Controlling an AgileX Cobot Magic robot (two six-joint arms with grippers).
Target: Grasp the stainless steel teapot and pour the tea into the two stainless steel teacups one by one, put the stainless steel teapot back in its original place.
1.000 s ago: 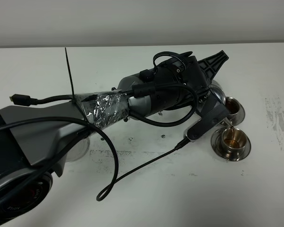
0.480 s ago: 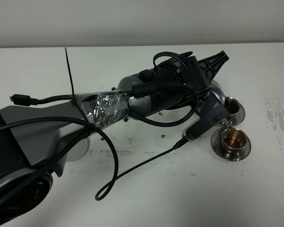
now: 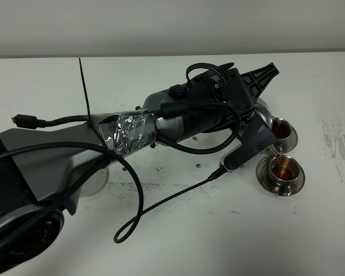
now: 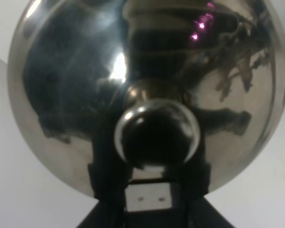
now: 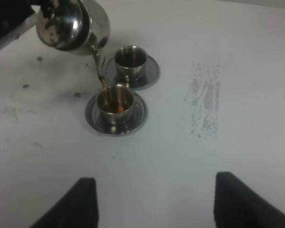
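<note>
From high up, the left arm (image 3: 178, 118) hides most of the teapot (image 3: 264, 117), so only a sliver of shiny steel shows beside its black wrist, above the two cups. The camera on the other arm tells more: the teapot (image 5: 71, 23) hangs tilted over the near cup (image 5: 115, 102), and a thin reddish-brown stream of tea (image 5: 101, 81) runs from the spout into it. That cup already holds brown liquid; the far cup (image 5: 130, 59) on its own saucer (image 5: 151, 71) just behind looks dark inside too. The left gripper (image 4: 149, 190) is closed on the teapot; its own camera sees little besides the mirror-like belly and a round knob, pressed right against the lens. The right gripper (image 5: 154, 204) hangs spread wide and empty, well back from the cups. The table (image 5: 256, 61) is white, with a grey scuffed patch (image 5: 204, 102) beside the cups and scattered dark specks, and a pale wall (image 3: 161, 26) runs behind it.
</note>
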